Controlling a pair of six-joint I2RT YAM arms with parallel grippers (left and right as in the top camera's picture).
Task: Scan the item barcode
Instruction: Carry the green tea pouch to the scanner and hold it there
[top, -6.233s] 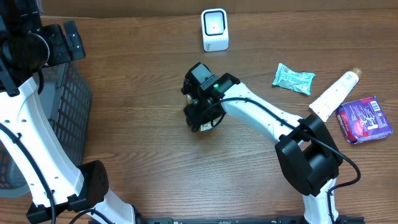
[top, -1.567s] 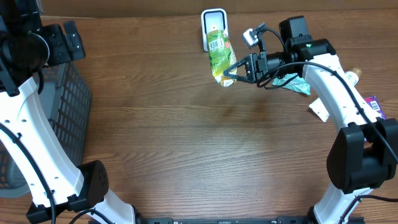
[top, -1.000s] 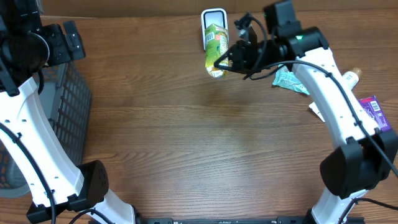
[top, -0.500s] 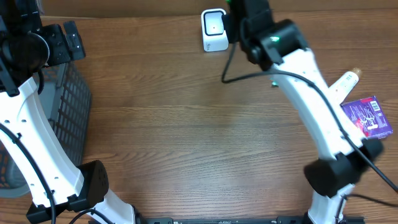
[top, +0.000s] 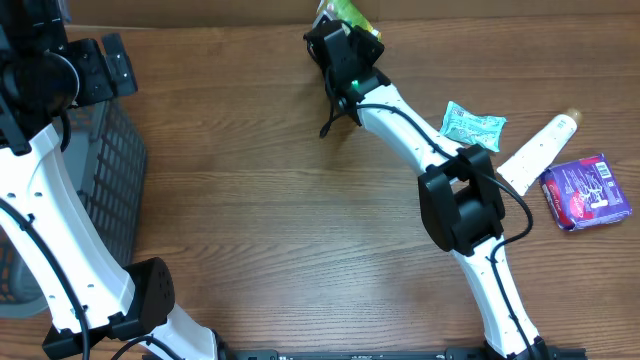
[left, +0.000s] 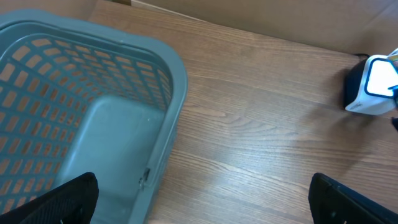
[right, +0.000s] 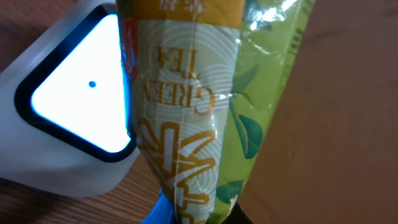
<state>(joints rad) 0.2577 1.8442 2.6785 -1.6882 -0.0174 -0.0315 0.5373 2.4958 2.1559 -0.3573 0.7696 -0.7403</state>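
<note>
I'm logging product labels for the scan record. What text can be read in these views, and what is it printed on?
"GREEN TEA": on the green tea packet, upside down in the right wrist view.
Small print on that packet's yellow top band: cut off, unreadable.
Purple packet: white print, too small to read.
Teal packet: print too small to read.
Scanner: lit window with one dot, no words.

overhead: high above, straight down, whole tabletop (top: 250, 230)
left wrist: raised, angled down, basket (left: 93, 118) near, scanner (left: 372, 87) far
right wrist: pressed close to packet (right: 193, 124) and scanner
shared: scanner, both wrists; basket, overhead and left wrist
</note>
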